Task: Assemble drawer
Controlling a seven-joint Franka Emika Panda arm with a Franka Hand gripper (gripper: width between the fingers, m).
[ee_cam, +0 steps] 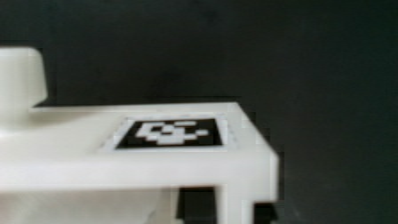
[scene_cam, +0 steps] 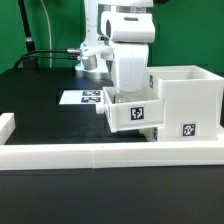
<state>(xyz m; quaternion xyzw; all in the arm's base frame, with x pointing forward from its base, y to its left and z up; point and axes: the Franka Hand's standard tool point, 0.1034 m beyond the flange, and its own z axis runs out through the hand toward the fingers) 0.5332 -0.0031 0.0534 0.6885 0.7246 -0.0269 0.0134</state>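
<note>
The white cube-like drawer housing [scene_cam: 188,98] stands at the exterior view's right, by the border wall. A white tray [scene_cam: 131,113] with a square tag sits against the housing's left side, partly pushed in. My gripper [scene_cam: 126,92] reaches down onto the tray from above. In the wrist view the tray's tagged wall [ee_cam: 173,134] fills the lower half, and a white rounded stub, probably its knob [ee_cam: 18,70], stands at one edge. My gripper [ee_cam: 231,207] is shut on the tray's wall, with one dark fingertip [ee_cam: 199,204] on each side of it. The second tray is shut in the housing, below the open one.
The long low white border wall [scene_cam: 100,156] runs along the table's front, with a raised end [scene_cam: 6,122] at the exterior view's left. The marker board [scene_cam: 84,97] lies flat behind the tray. The table surface [scene_cam: 40,105] is black.
</note>
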